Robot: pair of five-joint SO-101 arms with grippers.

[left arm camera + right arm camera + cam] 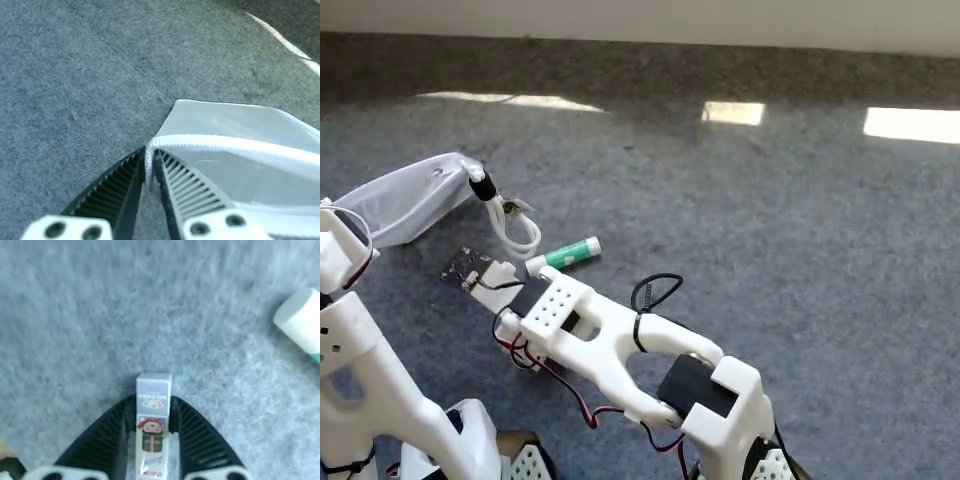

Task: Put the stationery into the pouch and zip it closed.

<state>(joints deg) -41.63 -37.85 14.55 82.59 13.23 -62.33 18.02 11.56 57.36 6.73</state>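
Early stage: the left gripper [150, 162] pinches the edge of the translucent white pouch [240, 127], the right gripper [153, 400] clamps a small printed eraser [154, 386] (the green-and-white glue stick [565, 253] lies outside), and zipping remains.

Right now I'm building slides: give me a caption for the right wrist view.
Right gripper shut on a small printed box, grey carpet beyond, a white-capped green stick nearby.

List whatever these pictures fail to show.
- The pouch: its inside. In the high view the cloth hides any contents, and the left wrist view's edge cuts it off.
- The small box: its lower end, in the right wrist view, is cut off by the bottom edge.
- The green-and-white stick: too small in the high view to identify, and cut off by the right wrist view's edge.
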